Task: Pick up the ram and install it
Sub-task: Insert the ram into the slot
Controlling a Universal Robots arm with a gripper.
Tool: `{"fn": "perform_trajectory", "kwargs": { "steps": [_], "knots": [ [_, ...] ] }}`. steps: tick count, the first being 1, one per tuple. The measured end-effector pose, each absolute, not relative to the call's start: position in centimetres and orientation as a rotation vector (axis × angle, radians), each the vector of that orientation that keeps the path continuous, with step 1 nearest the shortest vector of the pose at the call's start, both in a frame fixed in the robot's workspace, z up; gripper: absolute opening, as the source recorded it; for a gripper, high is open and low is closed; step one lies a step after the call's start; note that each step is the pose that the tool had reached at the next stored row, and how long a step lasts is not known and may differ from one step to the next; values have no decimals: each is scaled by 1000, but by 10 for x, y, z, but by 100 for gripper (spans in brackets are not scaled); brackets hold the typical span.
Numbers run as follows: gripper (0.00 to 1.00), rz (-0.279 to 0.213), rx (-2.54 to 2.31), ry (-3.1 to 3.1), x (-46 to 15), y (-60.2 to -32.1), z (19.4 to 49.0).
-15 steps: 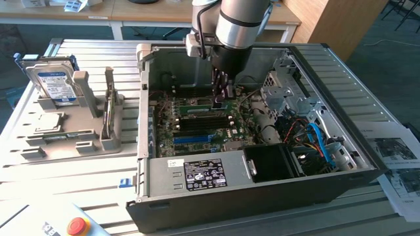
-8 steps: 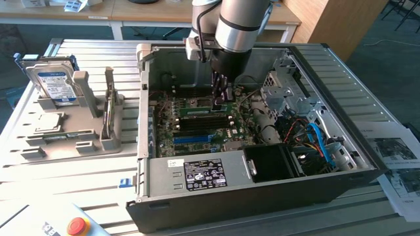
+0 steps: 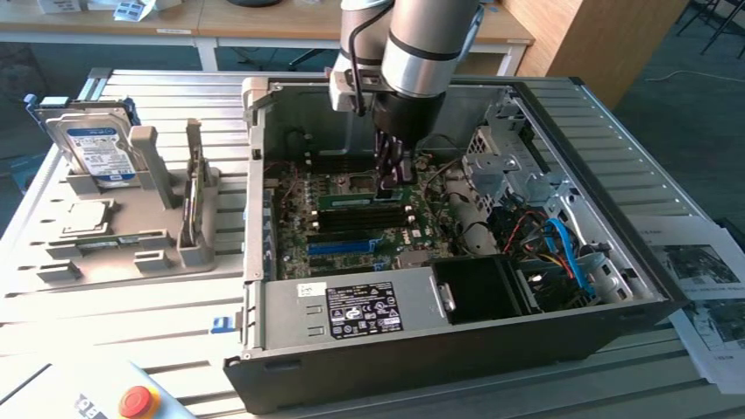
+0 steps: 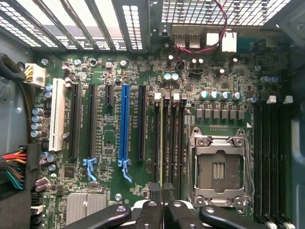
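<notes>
Ram (image 3: 347, 202) hangs just above its slot, clamped in the pincer (image 4: 162, 192).

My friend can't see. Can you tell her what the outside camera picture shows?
A robot arm reaches down into an open computer case, its closed pincer right over one end of the green ram lying along the motherboard's memory slots. On the exterior view's left, a grey holder on the table keeps a hard drive upright.

Silver-grey jointed arm (image 3: 421, 44), black hand (image 3: 393, 177)
</notes>
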State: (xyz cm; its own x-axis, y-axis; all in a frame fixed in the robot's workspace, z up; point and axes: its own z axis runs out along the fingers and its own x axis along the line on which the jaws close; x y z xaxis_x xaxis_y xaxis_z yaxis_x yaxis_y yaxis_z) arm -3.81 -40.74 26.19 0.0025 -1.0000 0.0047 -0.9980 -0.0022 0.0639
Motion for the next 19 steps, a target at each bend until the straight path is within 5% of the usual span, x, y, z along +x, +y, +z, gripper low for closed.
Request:
{"fn": "perform_trajectory", "kwargs": {
  "steps": [19],
  "knots": [
    [11, -65, 2189, -2184, -35, -408, 258]
  ]
}}
